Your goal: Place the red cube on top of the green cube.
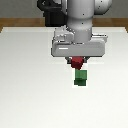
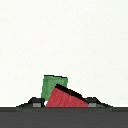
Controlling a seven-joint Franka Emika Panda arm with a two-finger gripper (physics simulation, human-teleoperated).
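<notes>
The red cube [image 1: 77, 62] is held between my gripper's [image 1: 77, 63] fingers, just under the wrist, above the white table. The green cube [image 1: 80, 77] sits on the table directly below and slightly toward the exterior view's right of the red cube, with a small gap between them. In the wrist view the red cube [image 2: 65, 98] is tilted between the two fingertips [image 2: 35, 103] and overlaps the green cube [image 2: 54, 85] behind it. The gripper is shut on the red cube.
The white table [image 1: 25, 80] spreads all around the cubes. The robot's dark base [image 1: 52, 15] stands at the far edge of the table, with wooden floor [image 1: 15, 22] beyond.
</notes>
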